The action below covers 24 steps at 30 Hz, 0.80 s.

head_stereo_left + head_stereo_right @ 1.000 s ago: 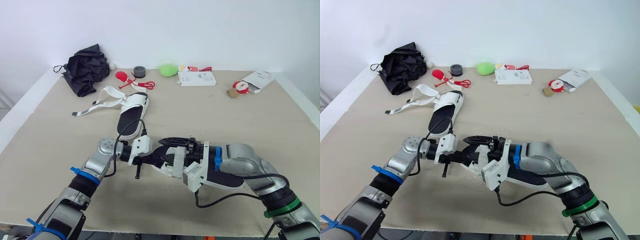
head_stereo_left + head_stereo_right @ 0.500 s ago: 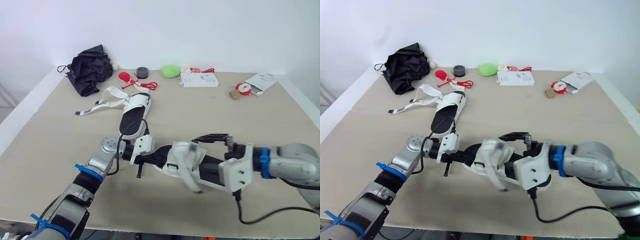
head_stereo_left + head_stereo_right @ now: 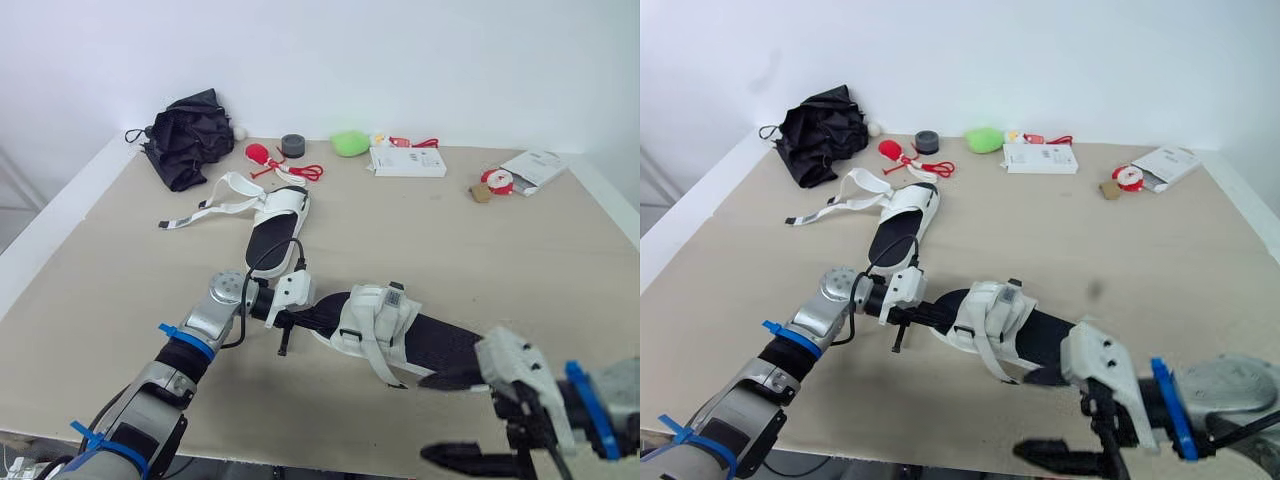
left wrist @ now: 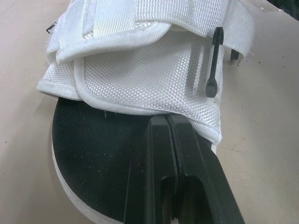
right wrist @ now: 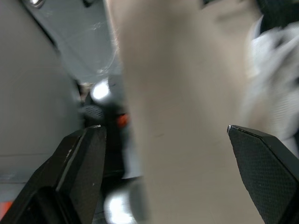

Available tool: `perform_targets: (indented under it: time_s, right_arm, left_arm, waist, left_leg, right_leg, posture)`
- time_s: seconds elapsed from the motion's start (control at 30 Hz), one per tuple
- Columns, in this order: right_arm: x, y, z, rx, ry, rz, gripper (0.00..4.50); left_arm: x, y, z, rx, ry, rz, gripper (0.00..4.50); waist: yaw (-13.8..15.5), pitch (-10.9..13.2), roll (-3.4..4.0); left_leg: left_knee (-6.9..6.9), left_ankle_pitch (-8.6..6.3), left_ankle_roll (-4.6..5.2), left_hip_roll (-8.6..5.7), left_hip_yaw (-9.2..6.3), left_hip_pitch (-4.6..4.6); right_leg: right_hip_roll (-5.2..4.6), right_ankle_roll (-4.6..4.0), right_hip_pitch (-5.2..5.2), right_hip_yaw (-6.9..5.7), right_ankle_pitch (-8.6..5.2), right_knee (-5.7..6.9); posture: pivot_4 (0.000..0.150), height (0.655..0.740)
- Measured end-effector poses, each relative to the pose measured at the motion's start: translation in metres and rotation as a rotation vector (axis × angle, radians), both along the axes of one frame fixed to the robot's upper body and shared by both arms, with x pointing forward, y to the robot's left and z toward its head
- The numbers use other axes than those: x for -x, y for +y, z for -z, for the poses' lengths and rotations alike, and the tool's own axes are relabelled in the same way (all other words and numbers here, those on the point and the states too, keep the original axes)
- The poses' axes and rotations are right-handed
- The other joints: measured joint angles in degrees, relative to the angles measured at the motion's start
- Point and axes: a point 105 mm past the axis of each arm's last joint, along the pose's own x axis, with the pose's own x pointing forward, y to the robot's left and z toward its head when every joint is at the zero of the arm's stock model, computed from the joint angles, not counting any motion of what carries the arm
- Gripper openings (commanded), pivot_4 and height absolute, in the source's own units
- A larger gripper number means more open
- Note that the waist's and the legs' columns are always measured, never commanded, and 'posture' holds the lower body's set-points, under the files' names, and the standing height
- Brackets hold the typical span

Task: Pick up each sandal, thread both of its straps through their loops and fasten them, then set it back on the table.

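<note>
**Near sandal** (image 3: 380, 325): white woven upper, black insole. Lies on the tabletop (image 3: 500, 250), lower centre of the left eye view, with its toe toward the left of the frame. White straps are folded across the upper.

**Far sandal** (image 3: 275, 225): same make, left of centre and higher in the frame. Its loose straps (image 3: 205, 210) are splayed out to the left.

**Left gripper** (image 4: 167, 120): at the near sandal's toe end. The fingers (image 4: 154, 158) are pressed together over the black insole, tips at the edge of the white upper.

**Right gripper** (image 5: 163, 128): lower right of the frame, apart from the near sandal's heel. The fingers are spread wide and hold nothing.

**Back of tabletop**: black fabric bundle (image 3: 190, 135), grey tape roll (image 3: 292, 145), green lump (image 3: 350, 143), white box (image 3: 408, 161).
</note>
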Motion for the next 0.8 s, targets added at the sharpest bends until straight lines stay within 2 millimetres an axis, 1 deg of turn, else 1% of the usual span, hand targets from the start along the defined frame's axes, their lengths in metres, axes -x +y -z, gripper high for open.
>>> perform_targets:
  time_s: [0.03, 0.07, 0.1, 0.13, 0.17, 0.2, 0.27, 0.37, 0.47, 0.6, 0.63, 0.67, 0.7, 0.73, 0.77, 0.8]
  right_arm:
    - [-0.001, 0.0, 0.006, 0.02, 0.02, 0.023, 4.46]
    - [-0.002, 0.001, 0.018, 0.052, 0.052, 0.055, 4.46]
    - [-0.002, 0.001, 0.018, 0.053, 0.052, 0.056, 4.46]
    - [-0.009, 0.004, 0.024, 0.07, 0.05, 0.084, 4.46]
    - [-0.013, 0.006, 0.024, 0.07, 0.045, 0.088, 4.46]
    - [-0.027, 0.011, 0.027, 0.069, 0.023, 0.111, 4.46]
    - [-0.033, 0.012, 0.031, 0.092, 0.037, 0.12, 4.46]
    - [-0.04, 0.013, 0.027, 0.097, 0.035, 0.114, 4.46]
    - [-0.043, 0.013, 0.026, 0.095, 0.049, 0.107, 4.46]
    - [-0.046, 0.022, 0.03, 0.085, 0.064, 0.077, 4.46]
    - [-0.048, 0.023, 0.032, 0.088, 0.071, 0.081, 3.93]
    - [-0.049, 0.024, 0.033, 0.093, 0.075, 0.082, 3.7]
    - [-0.05, 0.024, 0.036, 0.103, 0.081, 0.086, 3.37]
    - [-0.052, 0.023, 0.037, 0.113, 0.086, 0.089, 2.7]
    - [-0.055, 0.022, 0.041, 0.13, 0.091, 0.096, 2.29]
    - [-0.056, 0.02, 0.046, 0.147, 0.1, 0.103, 1.77]
  left_arm:
    - [0.0, 0.0, 0.0, 0.0, 0.001, -0.002, 0.0]
    - [0.0, 0.0, 0.0, 0.001, 0.0, -0.002, 0.0]
    - [0.0, 0.0, 0.0, 0.001, 0.0, -0.002, 0.0]
    - [0.001, 0.002, 0.0, 0.001, -0.003, -0.002, 0.0]
    - [0.001, 0.004, 0.001, -0.001, -0.003, -0.007, 0.0]
    - [0.002, 0.003, 0.001, 0.0, -0.005, -0.003, 0.0]
    - [0.003, 0.003, 0.0, 0.002, -0.01, 0.001, 0.0]
    - [0.005, 0.003, 0.0, 0.004, -0.015, 0.005, 0.0]
    - [0.006, 0.004, 0.0, 0.003, -0.019, 0.003, 0.0]
    - [0.005, 0.004, 0.0, 0.002, -0.017, -0.01, 0.0]
    - [0.005, 0.004, 0.0, 0.003, -0.016, -0.013, 0.0]
    - [0.005, 0.004, 0.0, 0.003, -0.017, -0.014, 0.0]
    - [0.006, 0.004, 0.0, 0.004, -0.017, -0.015, 0.0]
    - [0.006, 0.004, 0.0, 0.004, -0.016, -0.016, 0.0]
    - [0.006, 0.004, 0.0, 0.005, -0.017, -0.017, 0.0]
    - [0.006, 0.004, -0.001, 0.007, -0.018, -0.018, 0.0]
  waist:
    - [0.0, 0.0, -0.08]
    - [-0.1, 0.0, -0.07]
    - [-0.1, 0.0, -0.06]
    - [-0.1, 0.0, 0.02]
    - [-0.3, -0.1, -0.06]
    - [-0.4, -0.1, -0.06]
    - [-0.3, -0.2, -0.07]
    - [-0.2, -0.2, -0.02]
    - [-0.3, -0.2, -0.04]
    - [-0.4, -0.2, -0.04]
    - [-0.4, -0.2, -0.03]
    - [-0.4, -0.2, -0.01]
    - [-0.4, -0.2, 0.0]
    - [-0.4, -0.3, 0.03]
    - [-0.4, -0.3, 0.04]
    - [-0.4, -0.3, 0.04]
  left_leg:
    - [0.0, 0.0, -0.01, 0.0, -0.01, 0.0]
    - [0.0, -0.01, -0.02, 0.0, -0.01, -0.01]
    - [0.0, -0.01, -0.02, 0.0, 0.0, -0.01]
    - [-0.01, -0.03, -0.04, 0.0, 0.01, -0.02]
    - [-0.07, -0.03, -0.05, 0.0, 0.03, 0.02]
    - [-0.07, -0.08, -0.09, 0.0, 0.0, 0.03]
    - [-0.05, -0.11, 0.02, 0.0, -0.01, -0.03]
    - [-0.04, -0.16, 0.06, 0.0, 0.0, -0.06]
    - [-0.04, -0.16, 0.07, 0.01, -0.04, -0.05]
    - [-0.03, -0.16, 0.08, 0.02, -0.04, -0.04]
    - [-0.03, -0.16, 0.08, 0.02, -0.04, -0.04]
    - [-0.03, -0.15, 0.08, 0.02, -0.04, -0.04]
    - [-0.03, -0.15, 0.08, 0.02, -0.04, -0.04]
    - [-0.03, -0.15, 0.08, 0.02, -0.03, -0.04]
    - [-0.03, -0.15, 0.08, 0.02, -0.03, -0.04]
    - [-0.03, -0.16, 0.08, 0.02, -0.04, -0.05]
  right_leg:
    - [-0.02, 0.04, 0.0, -0.02, -0.01, -0.02]
    - [-0.04, 0.08, -0.01, -0.03, -0.03, -0.03]
    - [-0.04, 0.08, -0.01, -0.03, -0.03, -0.03]
    - [-0.06, 0.13, -0.02, -0.07, -0.05, -0.06]
    - [-0.05, 0.15, -0.02, -0.07, -0.06, -0.06]
    - [-0.06, 0.12, -0.01, -0.23, -0.08, -0.07]
    - [-0.05, 0.07, -0.05, -0.37, -0.19, -0.06]
    - [-0.05, 0.27, -0.05, -0.45, -0.09, -0.06]
    - [-0.05, 0.19, -0.04, -0.51, -0.13, -0.05]
    - [-0.05, 0.03, -0.03, -0.48, -0.22, -0.05]
    - [-0.05, 0.04, -0.03, -0.48, -0.22, -0.05]
    - [-0.05, 0.04, -0.03, -0.48, -0.22, -0.05]
    - [-0.05, 0.05, -0.03, -0.48, -0.22, -0.05]
    - [-0.05, 0.05, -0.03, -0.48, -0.22, -0.05]
    - [-0.05, 0.04, -0.03, -0.48, -0.22, -0.05]
    - [-0.05, 0.05, -0.03, -0.5, -0.22, -0.05]
  posture:
    - [0.15, 0.74]
    - [0.15, 0.74]
    - [0.15, 0.74]
    - [0.15, 0.74]
    - [0.15, 0.74]
    - [0.15, 0.74]
    - [0.15, 0.74]
    - [0.15, 0.74]
    - [0.15, 0.74]
    - [0.15, 0.74]
    - [0.15, 0.74]
    - [0.15, 0.74]
    - [0.15, 0.74]
    - [0.15, 0.74]
    - [0.15, 0.74]
    - [0.15, 0.74]
